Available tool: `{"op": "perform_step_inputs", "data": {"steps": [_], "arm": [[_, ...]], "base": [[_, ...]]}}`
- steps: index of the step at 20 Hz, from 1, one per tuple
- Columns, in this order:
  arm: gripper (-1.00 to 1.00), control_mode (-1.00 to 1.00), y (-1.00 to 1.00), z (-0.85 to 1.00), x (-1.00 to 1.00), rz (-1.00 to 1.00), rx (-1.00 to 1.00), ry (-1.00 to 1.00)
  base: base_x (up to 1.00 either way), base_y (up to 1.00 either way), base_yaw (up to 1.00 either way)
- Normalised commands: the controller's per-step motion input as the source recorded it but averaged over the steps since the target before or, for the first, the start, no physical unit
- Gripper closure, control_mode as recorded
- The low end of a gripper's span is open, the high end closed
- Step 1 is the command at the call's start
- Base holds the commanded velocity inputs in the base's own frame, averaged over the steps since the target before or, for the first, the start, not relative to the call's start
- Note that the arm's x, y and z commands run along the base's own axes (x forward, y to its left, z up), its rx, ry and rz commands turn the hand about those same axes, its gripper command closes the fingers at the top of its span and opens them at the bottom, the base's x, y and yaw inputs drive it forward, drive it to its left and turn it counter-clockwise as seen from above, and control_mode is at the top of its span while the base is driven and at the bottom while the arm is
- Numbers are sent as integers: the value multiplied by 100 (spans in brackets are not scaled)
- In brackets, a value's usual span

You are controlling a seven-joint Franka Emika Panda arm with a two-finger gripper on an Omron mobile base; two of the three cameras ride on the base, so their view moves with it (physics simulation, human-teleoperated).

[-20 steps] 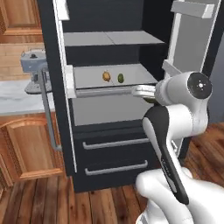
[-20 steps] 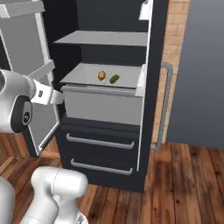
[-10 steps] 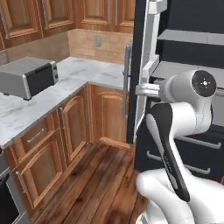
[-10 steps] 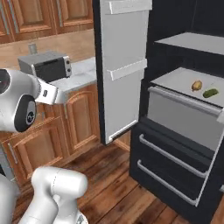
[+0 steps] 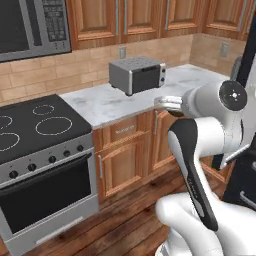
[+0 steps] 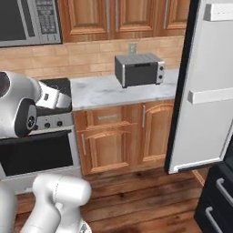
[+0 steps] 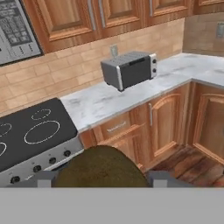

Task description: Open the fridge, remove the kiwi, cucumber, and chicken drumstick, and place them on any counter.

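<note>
Silver toaster against brick backsplash, black stove top, microwave above

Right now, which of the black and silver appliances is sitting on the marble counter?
The toaster. It stands on the counter right of the stove; the microwave hangs on the wall above the stove instead.

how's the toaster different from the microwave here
The toaster stands on the marble counter; the microwave hangs high on the wall above the stove. The toaster is the smaller box, the microwave clearly wider. The toaster's controls show as small dots beside its window; the microwave has a flat keypad panel. Both are grey with dark fronts.
</note>
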Motion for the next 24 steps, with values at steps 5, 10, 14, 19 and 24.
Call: {"op": "perform_step_inputs", "data": {"steps": [5,10,14,19,24], "arm": [[100,100,0,0,0,0,0,0],[100,100,0,0,0,0,0,0],[100,100,0,0,0,0,0,0],[100,100,0,0,0,0,0,0],[100,-100,-48,-21,60,0,0,13]], "base": [[95,0,25],[100,0,1],[100,0,0],[100,-11,0],[40,-16,0]]}}
